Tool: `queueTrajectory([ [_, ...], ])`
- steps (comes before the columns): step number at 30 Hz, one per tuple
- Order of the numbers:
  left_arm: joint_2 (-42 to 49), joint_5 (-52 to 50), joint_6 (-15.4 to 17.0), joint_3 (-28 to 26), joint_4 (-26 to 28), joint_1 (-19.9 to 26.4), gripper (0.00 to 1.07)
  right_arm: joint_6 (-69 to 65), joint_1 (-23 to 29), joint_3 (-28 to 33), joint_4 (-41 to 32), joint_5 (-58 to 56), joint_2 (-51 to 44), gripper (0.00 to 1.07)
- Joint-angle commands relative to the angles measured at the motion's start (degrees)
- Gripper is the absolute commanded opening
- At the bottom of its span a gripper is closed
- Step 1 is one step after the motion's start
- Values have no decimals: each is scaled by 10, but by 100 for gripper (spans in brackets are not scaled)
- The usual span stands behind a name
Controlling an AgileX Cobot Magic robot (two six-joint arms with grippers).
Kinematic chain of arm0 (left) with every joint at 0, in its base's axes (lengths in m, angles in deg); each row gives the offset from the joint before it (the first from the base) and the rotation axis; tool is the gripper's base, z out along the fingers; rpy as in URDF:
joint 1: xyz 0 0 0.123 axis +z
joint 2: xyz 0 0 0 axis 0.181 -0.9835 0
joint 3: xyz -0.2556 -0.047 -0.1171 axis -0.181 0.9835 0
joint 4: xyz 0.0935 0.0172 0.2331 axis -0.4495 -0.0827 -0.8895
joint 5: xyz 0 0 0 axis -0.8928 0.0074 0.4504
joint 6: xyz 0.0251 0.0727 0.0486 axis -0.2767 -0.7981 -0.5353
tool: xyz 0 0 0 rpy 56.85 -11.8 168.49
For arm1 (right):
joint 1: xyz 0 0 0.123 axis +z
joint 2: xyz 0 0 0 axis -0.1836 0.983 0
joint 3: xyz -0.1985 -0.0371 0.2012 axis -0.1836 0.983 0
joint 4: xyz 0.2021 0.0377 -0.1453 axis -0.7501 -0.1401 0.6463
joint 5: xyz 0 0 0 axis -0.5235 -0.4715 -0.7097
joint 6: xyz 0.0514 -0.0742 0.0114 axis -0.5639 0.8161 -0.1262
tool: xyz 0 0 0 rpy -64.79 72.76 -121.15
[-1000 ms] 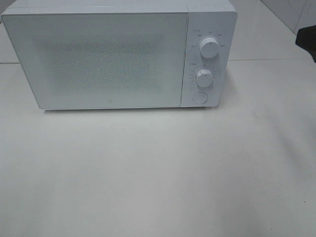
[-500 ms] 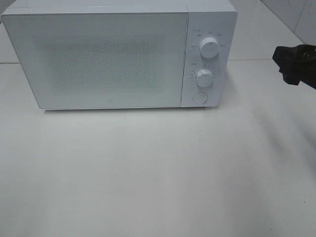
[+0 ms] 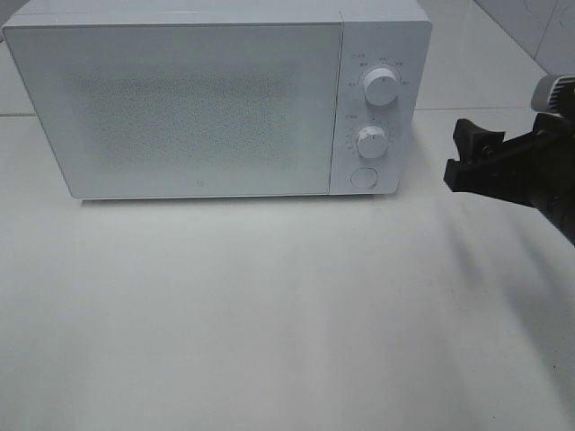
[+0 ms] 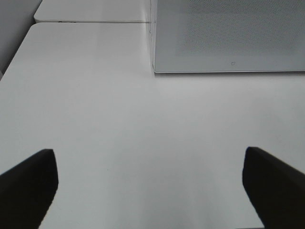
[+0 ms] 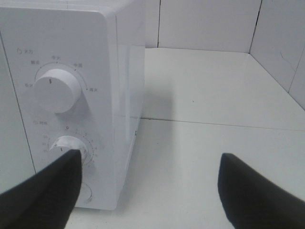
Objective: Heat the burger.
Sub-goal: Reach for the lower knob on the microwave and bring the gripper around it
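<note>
The burger is not visible in any view. The white microwave (image 3: 189, 108) stands at the back of the table with its door closed. My right gripper (image 3: 455, 153) comes in from the right edge of the exterior view, open and empty, just right of the microwave's control panel. In the right wrist view its fingers (image 5: 47, 191) frame the panel's lower corner, and the right gripper (image 5: 147, 191) holds nothing. My left gripper (image 4: 150, 186) is open and empty over bare table, short of the microwave's front left corner (image 4: 155, 67). It is outside the exterior view.
The panel carries an upper knob (image 3: 381, 87), a lower knob (image 3: 371, 142) and a round button (image 3: 362, 177). White tabletop (image 3: 269, 314) spreads in front of the microwave. A tiled wall (image 5: 209, 24) rises behind and to the right.
My right gripper has moved in from the right edge towards the microwave's control panel, still open. The microwave has not changed.
</note>
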Motion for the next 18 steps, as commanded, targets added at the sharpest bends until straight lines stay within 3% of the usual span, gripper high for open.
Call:
queueTrajectory([
  [1, 11, -7, 1, 0, 3, 1, 98, 29, 37, -1, -49, 48, 18, 75],
  [4, 11, -7, 1, 0, 3, 1, 98, 34, 96, -1, -125, 86, 48, 75],
  [9, 11, -7, 1, 0, 2, 1, 98, 34, 152, -1, -189, 105, 70, 75],
  [13, 11, -7, 1, 0, 2, 1, 98, 33, 191, -1, -210, 108, 76, 75],
  [18, 11, -7, 1, 0, 2, 1, 98, 30, 199, -3, -210, 109, 76, 75],
])
